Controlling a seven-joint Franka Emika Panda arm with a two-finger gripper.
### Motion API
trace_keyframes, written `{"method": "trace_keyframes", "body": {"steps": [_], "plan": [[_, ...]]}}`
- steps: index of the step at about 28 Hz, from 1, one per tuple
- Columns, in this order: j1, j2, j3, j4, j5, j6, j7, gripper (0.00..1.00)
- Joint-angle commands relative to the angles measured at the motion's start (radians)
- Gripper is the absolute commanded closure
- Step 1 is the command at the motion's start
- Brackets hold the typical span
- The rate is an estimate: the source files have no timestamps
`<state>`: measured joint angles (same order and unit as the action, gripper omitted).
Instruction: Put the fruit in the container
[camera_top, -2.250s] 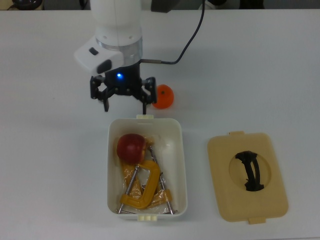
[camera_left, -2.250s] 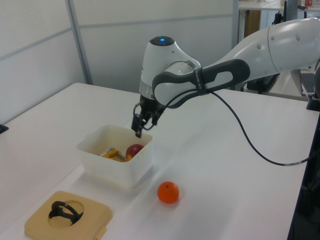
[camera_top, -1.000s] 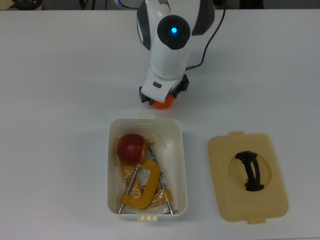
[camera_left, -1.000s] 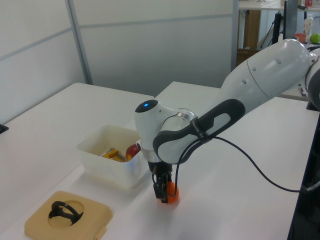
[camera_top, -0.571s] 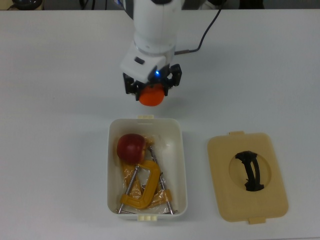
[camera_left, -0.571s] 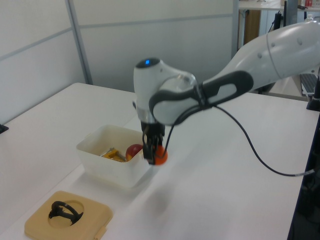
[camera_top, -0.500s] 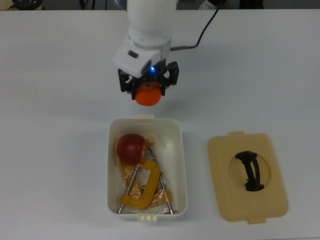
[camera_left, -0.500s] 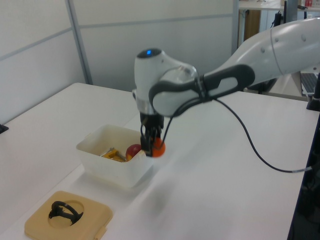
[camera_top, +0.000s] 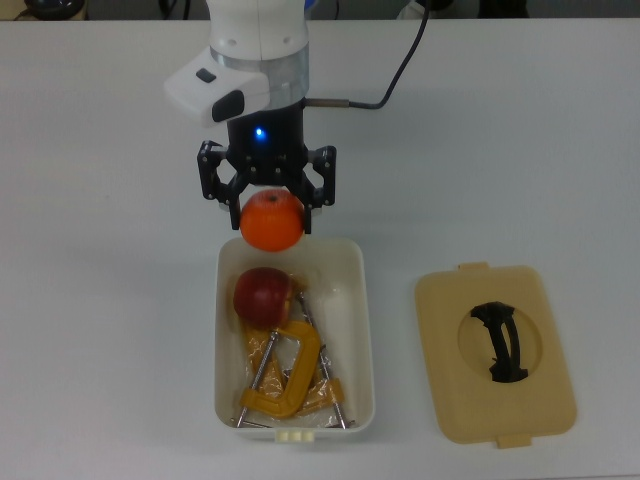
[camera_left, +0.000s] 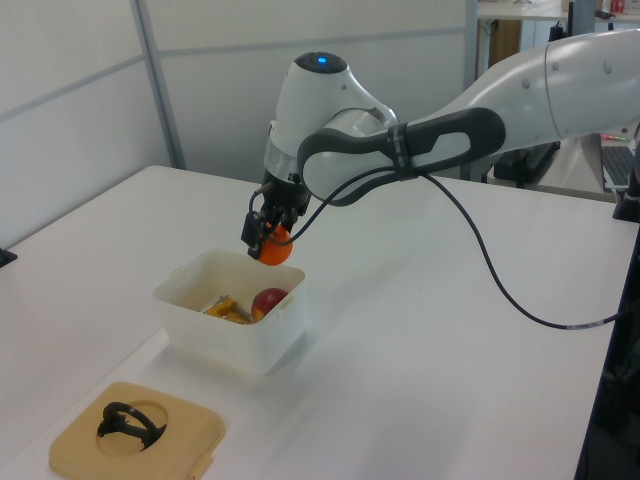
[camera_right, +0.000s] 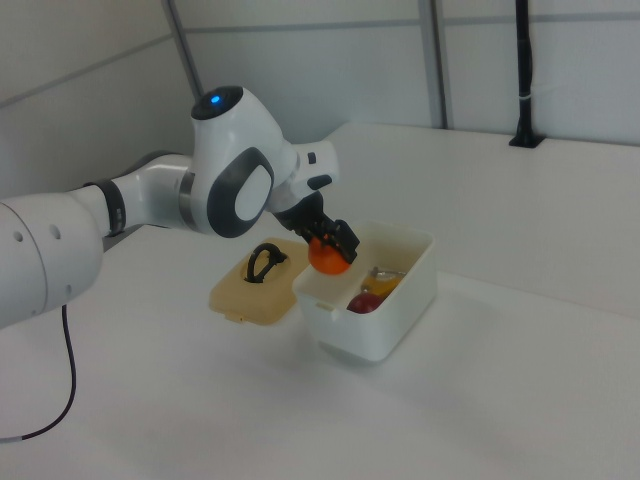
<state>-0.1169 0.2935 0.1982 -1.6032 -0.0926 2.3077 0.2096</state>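
Fingers (camera_top: 271, 205) clamped on mandarin (camera_top: 272, 221) | held above container (camera_top: 363, 330) near-end rim | apple (camera_top: 262, 296) already inside | advise: carry further inward, lower, then release.

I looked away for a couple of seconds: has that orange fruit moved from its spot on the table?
Yes. The orange fruit left the table beside the white tub and now hangs in the gripper over the tub's end nearest the top view's upper edge.
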Motion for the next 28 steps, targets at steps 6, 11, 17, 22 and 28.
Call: {"method": "trace_keyframes", "body": {"steps": [6, 11, 17, 22, 28], "plan": [[0.005, -0.004, -0.003, -0.010, 0.011, -0.004, 0.044, 0.00], [0.005, -0.039, -0.003, -0.017, 0.011, -0.114, 0.034, 0.00], [-0.016, -0.135, -0.003, -0.014, 0.011, -0.356, 0.033, 0.00], [-0.050, -0.223, -0.003, -0.006, 0.019, -0.528, -0.005, 0.00], [-0.058, -0.284, -0.008, -0.004, 0.031, -0.671, -0.087, 0.00]]}}
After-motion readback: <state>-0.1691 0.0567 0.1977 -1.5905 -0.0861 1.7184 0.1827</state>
